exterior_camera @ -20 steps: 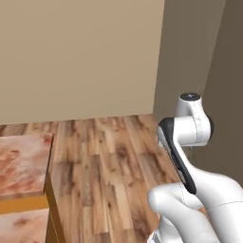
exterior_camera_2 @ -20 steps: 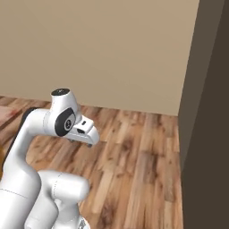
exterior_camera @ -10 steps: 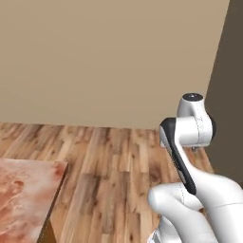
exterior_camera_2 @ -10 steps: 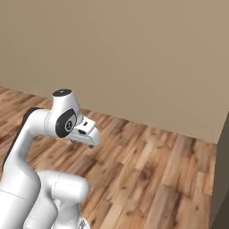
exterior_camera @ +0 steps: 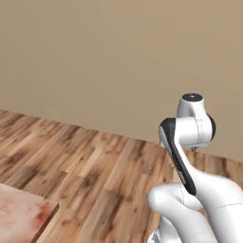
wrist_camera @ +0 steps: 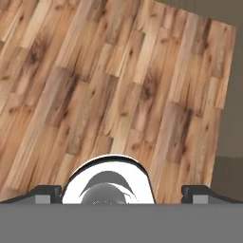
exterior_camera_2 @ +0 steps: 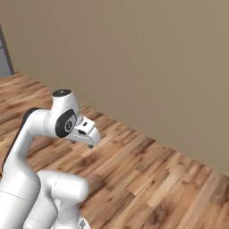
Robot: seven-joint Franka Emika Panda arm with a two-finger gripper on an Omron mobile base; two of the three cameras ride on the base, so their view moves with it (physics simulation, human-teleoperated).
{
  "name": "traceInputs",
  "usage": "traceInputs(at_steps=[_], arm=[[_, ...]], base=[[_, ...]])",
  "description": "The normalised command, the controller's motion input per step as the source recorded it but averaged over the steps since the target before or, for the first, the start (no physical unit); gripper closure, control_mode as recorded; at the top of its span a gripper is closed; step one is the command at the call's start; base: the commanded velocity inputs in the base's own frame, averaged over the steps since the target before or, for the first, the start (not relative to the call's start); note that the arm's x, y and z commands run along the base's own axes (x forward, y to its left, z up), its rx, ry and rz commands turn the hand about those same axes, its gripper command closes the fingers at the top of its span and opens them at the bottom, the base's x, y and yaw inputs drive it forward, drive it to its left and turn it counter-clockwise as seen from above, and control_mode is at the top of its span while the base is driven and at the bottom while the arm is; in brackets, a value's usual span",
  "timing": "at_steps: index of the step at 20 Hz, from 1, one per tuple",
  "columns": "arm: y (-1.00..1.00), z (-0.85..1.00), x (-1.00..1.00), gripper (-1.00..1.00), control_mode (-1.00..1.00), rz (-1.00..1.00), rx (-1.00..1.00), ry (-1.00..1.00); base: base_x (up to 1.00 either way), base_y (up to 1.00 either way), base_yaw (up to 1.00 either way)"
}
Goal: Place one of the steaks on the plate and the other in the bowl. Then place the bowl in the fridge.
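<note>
My gripper point(exterior_camera_2: 81, 143) hangs at the end of the folded arm, pointing down over the wooden floor point(exterior_camera_2: 147, 179). In the hand view the gripper point(wrist_camera: 122, 191) is open: its two dark fingertips point(wrist_camera: 47, 192) stand far apart with nothing between them, and bare floor planks lie below. The steaks, the plate and the bowl are out of view.
A plain beige wall point(exterior_camera: 118, 61) closes off the floor ahead. A corner of a reddish marbled counter top point(exterior_camera: 23, 216) shows at the lower left of the left base view. A narrow grey upright strip point(exterior_camera_2: 4, 58) stands at the far left edge of the right base view.
The whole picture has shifted, so the base has turned. The dark panel at the right has slid out of both base views and the counter corner has shrunk. The arm keeps its pose.
</note>
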Motion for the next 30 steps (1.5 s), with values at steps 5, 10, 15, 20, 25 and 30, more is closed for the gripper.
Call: traceInputs(at_steps=[5, 10, 15, 20, 25, 30], arm=[[0.0, 0.0, 0.0, -1.0, 1.0, 0.0, 0.0, 0.0], [0.0, 0.0, 0.0, -1.0, 1.0, 0.0, 0.0, 0.0], [0.0, 0.0, 0.0, -1.0, 1.0, 0.0, 0.0, 0.0], [0.0, 0.0, 0.0, -1.0, 1.0, 0.0, 0.0, 0.0], [0.0, 0.0, 0.0, -1.0, 1.0, 0.0, 0.0, 0.0], [0.0, 0.0, 0.0, -1.0, 1.0, 0.0, 0.0, 0.0]], base=[[0.92, -0.14, 0.44], [0.96, -0.06, 0.46], [0.99, 0.0, 0.5], [1.0, 0.0, 0.51], [1.0, -0.12, 0.43], [1.0, -0.26, 0.31]])
